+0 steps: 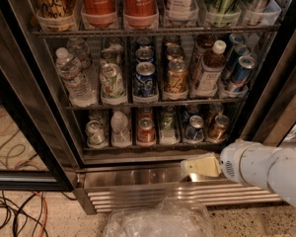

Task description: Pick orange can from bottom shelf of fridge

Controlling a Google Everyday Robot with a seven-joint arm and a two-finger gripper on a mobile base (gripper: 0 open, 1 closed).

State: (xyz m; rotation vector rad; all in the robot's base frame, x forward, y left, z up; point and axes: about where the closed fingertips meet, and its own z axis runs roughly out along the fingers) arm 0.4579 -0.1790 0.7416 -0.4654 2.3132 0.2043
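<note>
The orange can (218,127) stands at the right end of the fridge's bottom shelf (163,145). It has coppery sides and a silver top, and sits in a clear lane tray next to a blue can (195,129). My gripper (201,166) is cream-coloured, on a white arm (266,169) coming in from the right. It sits below and slightly left of the orange can, in front of the fridge's stainless-steel base (138,177). It is apart from the can and holds nothing I can see.
A red can (146,131), a green can (167,127), a small bottle (120,128) and a silver can (94,134) fill the other lanes. The shelf above holds taller cans and bottles. A crinkled clear plastic container (158,220) lies on the floor. Cables (15,211) lie at the left.
</note>
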